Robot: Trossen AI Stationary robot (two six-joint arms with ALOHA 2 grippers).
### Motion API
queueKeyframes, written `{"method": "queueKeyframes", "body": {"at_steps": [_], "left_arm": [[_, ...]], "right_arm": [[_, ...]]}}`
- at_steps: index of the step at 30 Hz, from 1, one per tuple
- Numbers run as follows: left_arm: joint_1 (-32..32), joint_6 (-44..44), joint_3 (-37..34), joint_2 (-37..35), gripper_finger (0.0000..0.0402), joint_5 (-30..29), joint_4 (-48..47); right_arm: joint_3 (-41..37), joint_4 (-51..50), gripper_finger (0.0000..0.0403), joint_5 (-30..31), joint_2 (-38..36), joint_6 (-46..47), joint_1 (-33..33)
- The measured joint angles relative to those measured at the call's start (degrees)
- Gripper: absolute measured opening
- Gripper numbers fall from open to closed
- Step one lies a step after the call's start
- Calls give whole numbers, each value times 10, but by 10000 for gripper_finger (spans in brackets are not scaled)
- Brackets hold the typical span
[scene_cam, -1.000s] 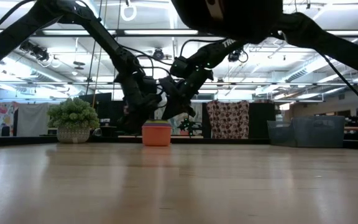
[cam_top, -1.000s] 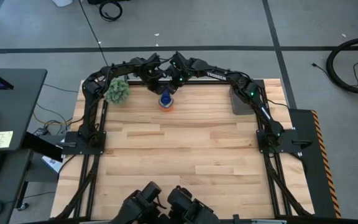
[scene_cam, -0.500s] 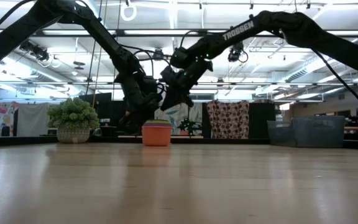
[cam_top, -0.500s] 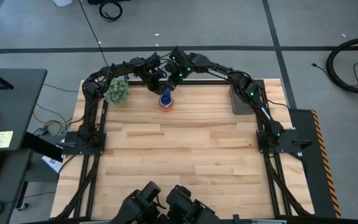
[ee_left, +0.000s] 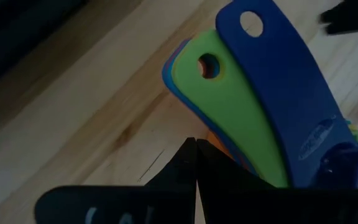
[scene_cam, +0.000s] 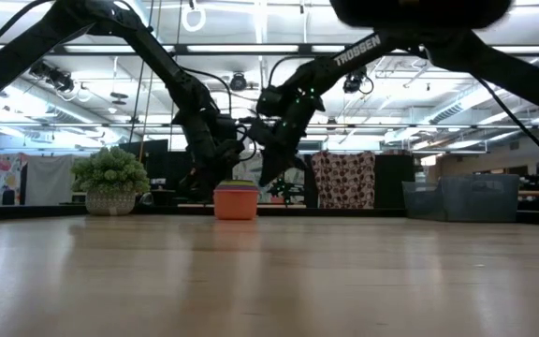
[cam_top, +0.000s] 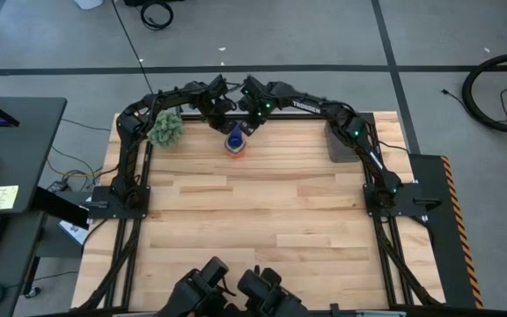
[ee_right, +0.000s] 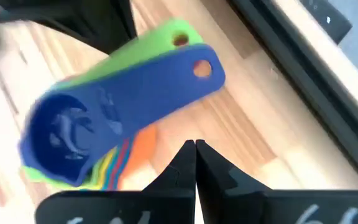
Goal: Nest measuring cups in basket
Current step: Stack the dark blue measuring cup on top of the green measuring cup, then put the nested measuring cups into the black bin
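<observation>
Nested measuring cups: dark blue cup on top, green cup under it, then yellow, light blue, red layers, orange cup at bottom. Pale wood-grain table. Dark grey basket. Fuzzy green plant ball. Black arms.

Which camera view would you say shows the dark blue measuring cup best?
The right wrist view: the dark blue measuring cup shows bowl and handle, topping the stack. The left wrist view shows mostly its handle, the high view a small blue spot, the low view does not show it.
</observation>
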Motion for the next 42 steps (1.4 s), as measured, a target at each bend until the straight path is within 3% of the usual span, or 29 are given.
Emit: {"method": "queueKeyframes", "body": {"at_steps": [16, 21, 28, 34, 42], "left_arm": [[-10, 37, 0, 0, 7, 8, 7], [-12, 61, 0, 0, 7, 45, 21], [-13, 60, 0, 0, 7, 28, 14], [-4, 85, 0, -9, 7, -25, -37], [14, 104, 0, -67, 7, -23, -100]], "right_arm": [[-16, 52, 5, -17, -1, -23, 7], [-16, 74, 5, -33, -1, -24, 8], [-16, 69, 5, -13, -1, -40, 9], [-16, 30, 5, -7, -23, -67, 10], [-16, -58, 10, 12, -72, -88, 16]]}}
